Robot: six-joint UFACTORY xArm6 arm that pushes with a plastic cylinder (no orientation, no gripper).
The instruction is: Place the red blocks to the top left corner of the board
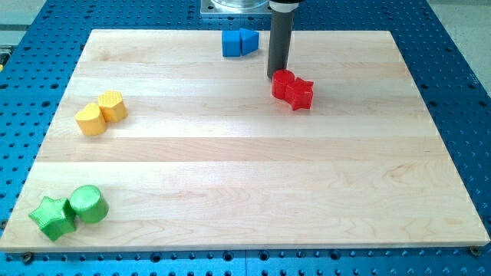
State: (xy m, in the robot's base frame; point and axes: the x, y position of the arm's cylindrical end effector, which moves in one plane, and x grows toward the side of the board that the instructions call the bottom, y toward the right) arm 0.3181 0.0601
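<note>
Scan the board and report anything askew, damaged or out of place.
Nothing stands out. The blocks sit in tidy same-colour pairs: blue at the top, yellow left, green bottom left, red just right of my tip. The board looks undamaged.

Bright, even overhead light falls on the pale wooden board (245, 153). Shadows are short and soft, hugging the blocks' bases. No strong glare shows. Focus is sharp throughout, with slight perspective narrowing toward the view's top.
</note>
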